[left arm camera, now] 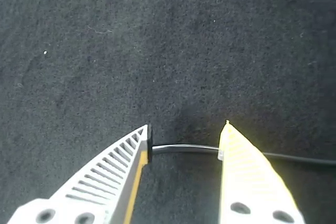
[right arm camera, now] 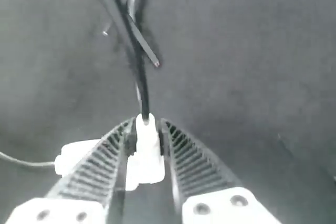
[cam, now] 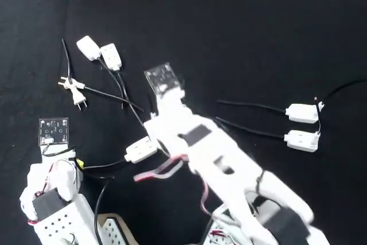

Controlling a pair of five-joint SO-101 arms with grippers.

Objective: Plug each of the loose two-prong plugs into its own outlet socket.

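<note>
**Right tool holding a plug beside a socket, near the centre of the tabletop [cam: 258, 38].**
The right tool [right arm camera: 147, 121] is clamped on a white plug [right arm camera: 144, 153] at its cable end, probably so the body can be steered toward the outlet socket [cam: 140, 149] lying just beside it. The prongs are hidden, so seating cannot be judged. At lower left of the high view, the left tool [left arm camera: 186, 129] stands open astride a black cable [left arm camera: 184, 149], perhaps ready to steady that lead. A loose plug [cam: 71, 87] waits at upper left, prongs bare.
</note>
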